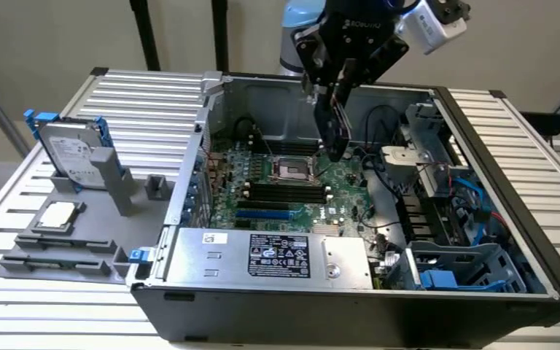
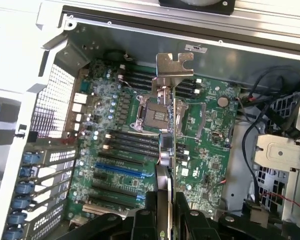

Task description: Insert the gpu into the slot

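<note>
Overhead, the gripper (image 1: 338,91) clamps the gpu (image 1: 335,135) on edge, apparently so its lower edge can descend straight. In the exterior view, the slot (image 1: 263,216) lies unoccupied at seven o'clock from the card.

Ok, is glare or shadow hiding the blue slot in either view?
Exterior view: even light, blue slot unshaded. Wrist view: the table beside the case washes out white, yet the blue slot reads plainly; the gpu in the tool throws no shadow on it.
</note>
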`<state>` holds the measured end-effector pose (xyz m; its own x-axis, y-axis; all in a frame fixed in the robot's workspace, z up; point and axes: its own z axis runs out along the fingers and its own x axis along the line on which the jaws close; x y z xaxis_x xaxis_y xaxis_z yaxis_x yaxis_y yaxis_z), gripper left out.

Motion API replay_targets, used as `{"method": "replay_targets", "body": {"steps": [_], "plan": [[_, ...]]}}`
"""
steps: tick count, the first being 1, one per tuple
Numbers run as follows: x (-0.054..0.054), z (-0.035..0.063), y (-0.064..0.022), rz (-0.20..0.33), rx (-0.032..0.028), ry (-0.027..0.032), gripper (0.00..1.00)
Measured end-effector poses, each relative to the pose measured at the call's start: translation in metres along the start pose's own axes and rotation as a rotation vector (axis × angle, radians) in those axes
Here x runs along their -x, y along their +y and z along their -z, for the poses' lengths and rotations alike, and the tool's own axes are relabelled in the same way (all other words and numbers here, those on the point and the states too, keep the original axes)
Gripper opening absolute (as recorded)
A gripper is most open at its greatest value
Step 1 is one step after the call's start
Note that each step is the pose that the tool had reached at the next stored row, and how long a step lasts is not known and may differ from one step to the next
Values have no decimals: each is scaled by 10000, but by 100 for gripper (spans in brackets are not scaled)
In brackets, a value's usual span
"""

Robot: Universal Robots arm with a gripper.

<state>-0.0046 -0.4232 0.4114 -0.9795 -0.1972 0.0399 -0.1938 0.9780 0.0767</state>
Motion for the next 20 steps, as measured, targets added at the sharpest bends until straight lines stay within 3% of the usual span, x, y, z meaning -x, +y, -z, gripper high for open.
{"method": "replay_targets", "body": {"steps": [20], "plan": [[1, -30, -2, 3629, -149, 268, 26]]}}
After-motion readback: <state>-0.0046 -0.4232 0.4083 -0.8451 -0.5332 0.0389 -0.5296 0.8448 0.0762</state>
